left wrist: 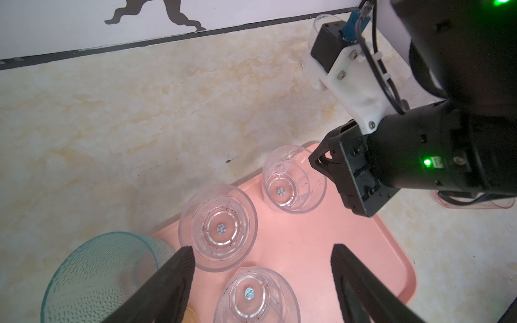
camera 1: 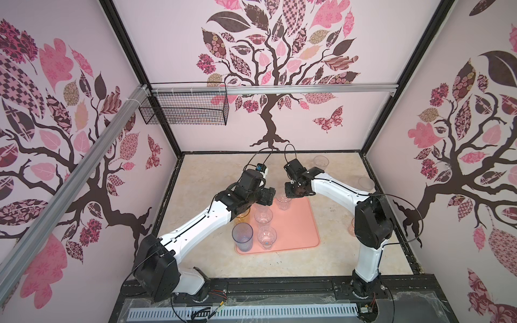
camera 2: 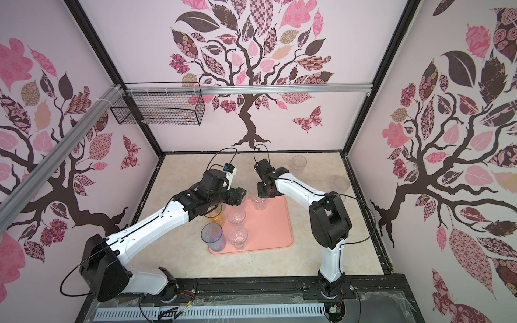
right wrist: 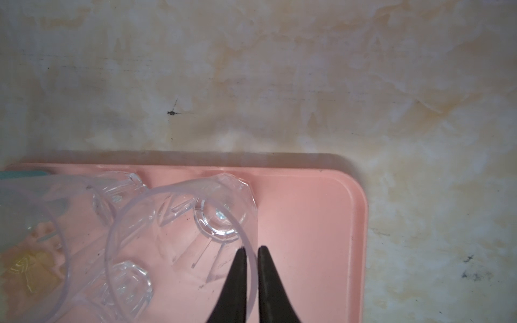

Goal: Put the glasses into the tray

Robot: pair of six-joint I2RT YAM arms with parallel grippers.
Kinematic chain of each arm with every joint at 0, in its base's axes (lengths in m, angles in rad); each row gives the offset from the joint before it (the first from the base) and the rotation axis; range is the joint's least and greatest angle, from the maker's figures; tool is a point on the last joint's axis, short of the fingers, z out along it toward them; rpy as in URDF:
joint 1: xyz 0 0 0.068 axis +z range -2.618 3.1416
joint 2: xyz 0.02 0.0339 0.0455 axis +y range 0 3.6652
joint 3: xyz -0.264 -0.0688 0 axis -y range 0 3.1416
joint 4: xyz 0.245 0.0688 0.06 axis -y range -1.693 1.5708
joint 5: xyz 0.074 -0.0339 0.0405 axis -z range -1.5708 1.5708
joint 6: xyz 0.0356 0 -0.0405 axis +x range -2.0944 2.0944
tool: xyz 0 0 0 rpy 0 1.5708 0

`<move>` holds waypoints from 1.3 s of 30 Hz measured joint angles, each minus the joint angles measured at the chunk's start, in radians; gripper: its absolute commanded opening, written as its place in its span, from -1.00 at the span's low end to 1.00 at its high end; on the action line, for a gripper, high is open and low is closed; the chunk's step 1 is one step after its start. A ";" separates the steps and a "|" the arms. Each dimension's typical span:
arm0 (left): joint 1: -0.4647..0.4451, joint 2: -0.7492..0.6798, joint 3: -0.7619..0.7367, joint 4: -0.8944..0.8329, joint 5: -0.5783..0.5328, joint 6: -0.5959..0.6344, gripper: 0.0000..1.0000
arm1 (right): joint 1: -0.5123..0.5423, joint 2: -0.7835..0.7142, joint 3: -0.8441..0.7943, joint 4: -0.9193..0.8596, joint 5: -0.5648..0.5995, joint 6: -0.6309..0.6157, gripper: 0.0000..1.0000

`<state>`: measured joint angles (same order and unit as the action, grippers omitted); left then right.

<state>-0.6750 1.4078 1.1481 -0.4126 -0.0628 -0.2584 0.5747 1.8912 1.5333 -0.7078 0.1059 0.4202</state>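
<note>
Standing on the tray point(camera 1: 296, 223) at lower centre: blue tumbler point(camera 1: 242, 236), clear tumblers point(camera 1: 267, 237). Left gripper point(left wrist: 261, 247) spread, empty, above them. Right gripper point(right wrist: 252, 249) barely parted astride the faceted glass point(right wrist: 181, 223) rim at the tray's upper edge; pinch cannot be told. Another glass point(camera 1: 320, 161) upper right, off tray.

We can read no text, label, brand, number or sign in any view. The tiny bluish marks point(left wrist: 221, 229) in the bases of the clear tumblers point(left wrist: 212, 258) are too small to make out, and the wall decals point(camera 1: 268, 70) show only trees, leaves and butterflies.
</note>
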 measured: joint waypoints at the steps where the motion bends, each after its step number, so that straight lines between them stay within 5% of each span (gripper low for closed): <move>1: 0.000 0.000 0.000 0.000 -0.003 0.000 0.62 | 0.000 -0.002 0.004 -0.001 -0.001 0.001 -0.56; 13: -0.014 -0.003 0.001 0.007 -0.019 0.009 0.61 | -0.034 -0.105 0.021 -0.030 -0.039 0.006 -0.37; 23: -0.143 0.069 0.023 0.034 -0.026 0.063 0.61 | -0.325 -0.248 -0.145 0.136 -0.103 0.139 -0.18; 39: -0.204 0.408 0.278 0.035 0.025 0.129 0.61 | -0.511 0.034 0.085 0.227 -0.094 0.254 -0.01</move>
<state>-0.8787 1.8156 1.4258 -0.3775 -0.0376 -0.1291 0.0639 1.9255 1.6188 -0.4808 0.0120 0.6739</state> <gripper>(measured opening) 0.805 0.494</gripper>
